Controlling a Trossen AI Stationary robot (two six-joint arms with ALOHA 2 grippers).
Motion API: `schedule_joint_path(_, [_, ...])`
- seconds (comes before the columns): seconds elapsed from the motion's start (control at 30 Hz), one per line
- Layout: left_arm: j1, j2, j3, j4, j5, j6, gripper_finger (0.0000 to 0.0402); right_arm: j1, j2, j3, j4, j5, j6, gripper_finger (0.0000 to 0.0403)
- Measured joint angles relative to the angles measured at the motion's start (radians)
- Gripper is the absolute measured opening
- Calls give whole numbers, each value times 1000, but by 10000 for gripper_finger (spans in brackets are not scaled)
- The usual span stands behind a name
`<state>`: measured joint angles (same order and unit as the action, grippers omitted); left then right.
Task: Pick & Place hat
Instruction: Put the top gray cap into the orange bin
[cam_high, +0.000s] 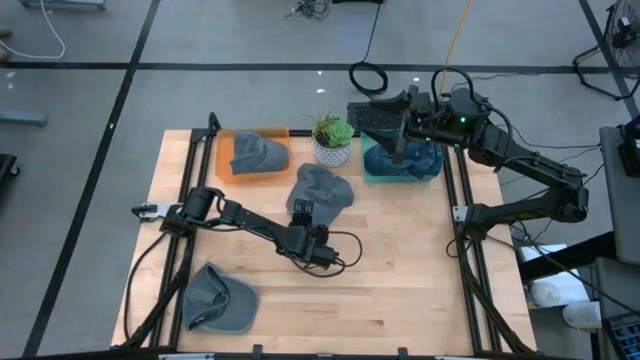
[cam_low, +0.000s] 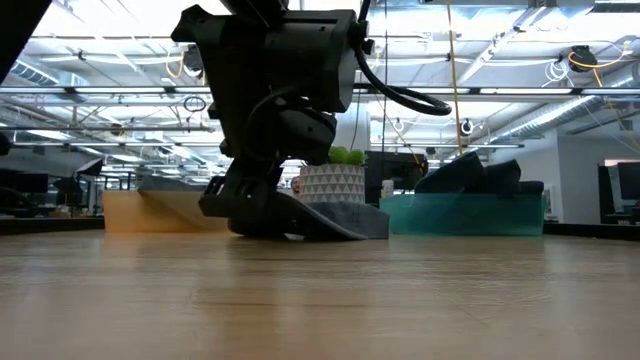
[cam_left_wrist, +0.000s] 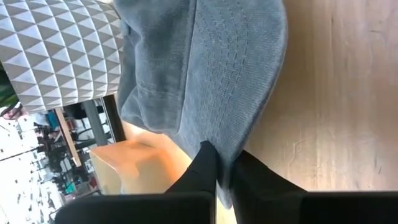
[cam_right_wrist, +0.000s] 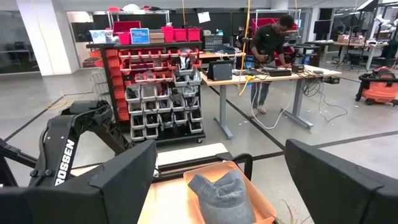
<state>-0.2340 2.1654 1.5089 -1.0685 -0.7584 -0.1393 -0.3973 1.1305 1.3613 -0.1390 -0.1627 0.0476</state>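
The left gripper (cam_high: 303, 212) sits low at mid-worktop, its fingers (cam_left_wrist: 205, 168) pinched on the brim edge of a grey hat (cam_high: 322, 188). That hat lies flat on the wooden worktop (cam_high: 400, 270), just near of the potted plant (cam_high: 332, 140); its brim shows rows of stitching in the left wrist view.

The right gripper (cam_high: 385, 112) hovers above the far right corner, over the teal bin (cam_high: 402, 165). Its fingers (cam_right_wrist: 121, 177) stand spread wide with nothing between them.

Hats counted: four, three soft grey caps and one dark blue hat. One is held at centre. One lies in the orange bin (cam_high: 228, 157) at far left, second hat (cam_high: 260, 152). One dark hat (cam_high: 408, 156) rests in the teal bin. One loose hat (cam_high: 220, 298) lies on the near left of the worktop.

Bins counted: two, both translucent and rectangular, one hat in each.

The plant has green leaves and a white pot with a triangle pattern (cam_left_wrist: 56, 56).

A person (cam_right_wrist: 268, 46) stands at a desk in the room beyond.
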Motion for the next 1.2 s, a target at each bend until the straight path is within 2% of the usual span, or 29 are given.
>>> schedule_joint_path(0.17, [0,0,0,0,8,29,15,0,0,0,0,2,0,342])
schedule_joint_path(0.5, [1,-38,18,-50,15,-9,12,0,1,0,0,4,-8,339])
schedule_joint_path(1.2, [0,-570,87,-39,178,-110,10,0,1,0,0,0,53,337])
